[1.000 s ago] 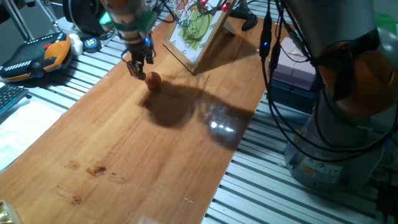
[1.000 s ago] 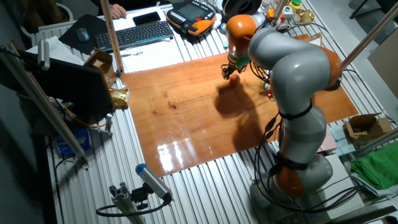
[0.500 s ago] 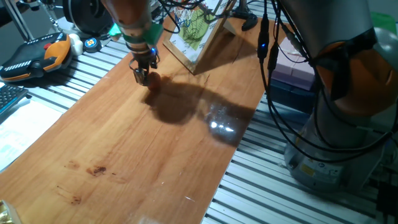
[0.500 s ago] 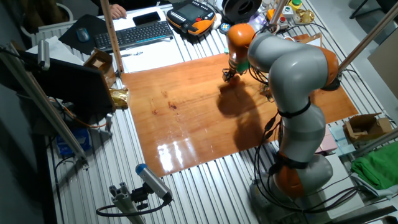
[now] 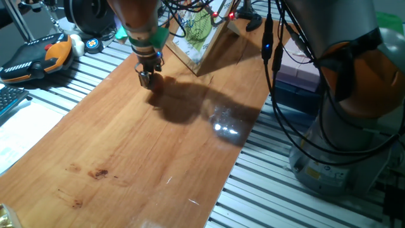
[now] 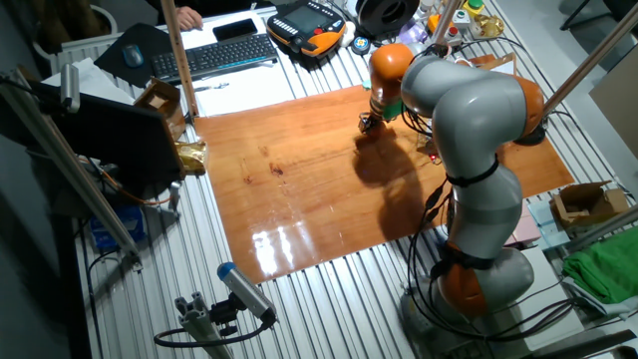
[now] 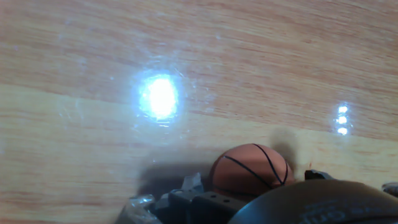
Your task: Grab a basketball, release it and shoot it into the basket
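I've got the gripper (image 5: 147,78) down at the basketball (image 7: 250,171) — jaws haven't closed on it yet. Lift, release & shot at basket (image 5: 190,7) still left.

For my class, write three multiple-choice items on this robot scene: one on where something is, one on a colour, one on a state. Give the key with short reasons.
1. Where is the hand?
A. Low over the wooden board, near the hoop stand
B. Above the keyboard
C. Beside the green cloth

2. What colour is the ball?
A. Blue with white dots
B. Orange with dark lines
C. Plain white

3. How is the ball placed?
A. Inside the hoop
B. Resting on the wooden board, close against the hand
C. Rolling off the table edge

Key: A, both fixed views show the hand down by the hoop stand; B, the hand view shows orange with dark seams; C is wrong and B right, the ball lies on the wooden board by the hand.
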Available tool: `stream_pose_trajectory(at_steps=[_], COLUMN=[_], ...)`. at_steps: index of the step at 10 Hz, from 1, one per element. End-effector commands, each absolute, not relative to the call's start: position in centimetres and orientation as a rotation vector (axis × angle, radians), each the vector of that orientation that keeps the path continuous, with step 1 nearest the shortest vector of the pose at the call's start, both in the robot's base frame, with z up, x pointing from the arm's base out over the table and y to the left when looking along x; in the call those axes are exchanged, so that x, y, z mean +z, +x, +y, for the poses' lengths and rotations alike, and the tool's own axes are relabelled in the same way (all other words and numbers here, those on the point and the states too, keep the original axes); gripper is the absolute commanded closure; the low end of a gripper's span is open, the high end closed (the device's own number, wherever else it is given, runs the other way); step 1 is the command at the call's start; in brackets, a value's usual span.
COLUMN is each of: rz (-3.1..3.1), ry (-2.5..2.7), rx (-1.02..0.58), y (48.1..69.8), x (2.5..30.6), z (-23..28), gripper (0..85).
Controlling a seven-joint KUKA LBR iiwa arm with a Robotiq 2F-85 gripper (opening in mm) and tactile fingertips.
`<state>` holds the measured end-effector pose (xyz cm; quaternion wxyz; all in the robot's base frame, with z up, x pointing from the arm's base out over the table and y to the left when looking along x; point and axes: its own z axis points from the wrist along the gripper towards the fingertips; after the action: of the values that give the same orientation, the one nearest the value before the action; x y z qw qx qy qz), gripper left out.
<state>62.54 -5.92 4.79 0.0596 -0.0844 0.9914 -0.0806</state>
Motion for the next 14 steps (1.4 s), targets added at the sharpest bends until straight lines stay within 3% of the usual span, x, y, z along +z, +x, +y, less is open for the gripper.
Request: stream_pose_trajectory(at_steps=[1, 3, 5, 9, 10, 14], rz=[2.993, 2.990, 2.989, 3.002, 3.030, 3.069], ry=[-0.260, -0.271, -0.300, -0.394, -0.395, -0.374], rx=[-0.242, -0.229, -0.213, -0.212, -0.202, -0.237], y=[62.6, 62.6, 62.5, 62.7, 62.8, 61.5], x=[4.5, 4.3, 4.1, 5.1, 6.3, 12.8], z=[-5.9, -6.0, -6.1, -5.6, -5.3, -4.2], gripper=[4.3, 5.0, 14.3, 70.7, 79.7, 82.0])
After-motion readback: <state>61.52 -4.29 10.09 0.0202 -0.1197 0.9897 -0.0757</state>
